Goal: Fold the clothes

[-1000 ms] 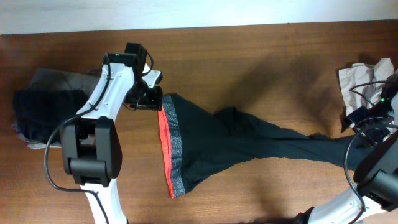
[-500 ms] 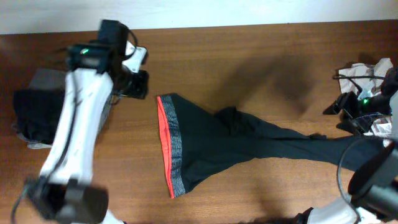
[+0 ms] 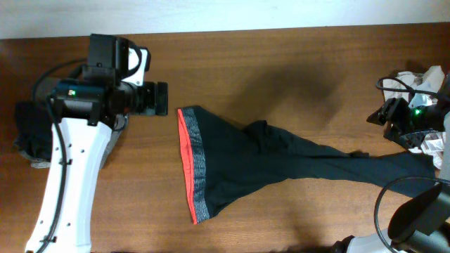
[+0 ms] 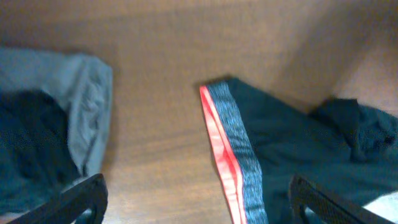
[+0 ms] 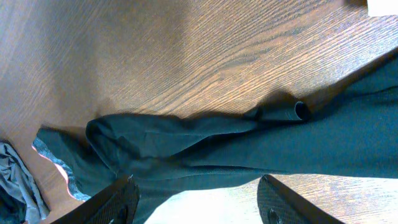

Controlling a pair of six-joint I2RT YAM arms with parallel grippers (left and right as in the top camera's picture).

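Across tabletop (image 3: pixel 295 63) centre I see leggings (image 3: pixel 242 165) lying flat, waistband (image 3: pixel 195 172) toward 9 o'clock, legs toward 3. Left jaws wide, empty, at 10 near clothes pile (image 3: pixel 29 133). Right jaws apart, empty, at 3.

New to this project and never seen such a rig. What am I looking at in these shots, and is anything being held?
Two robot arms sit at a wooden table, each ending in a two-finger claw. The wide picture comes from a fixed camera overhead. The other two come from a camera on each wrist, with that arm's own fingers at the bottom edge. Long black leggings lie spread across the middle, their grey waistband lined red-orange. A heap of dark and grey garments lies beside the left arm, and pale garments lie beside the right. The left claw and right claw are both open and hold nothing.
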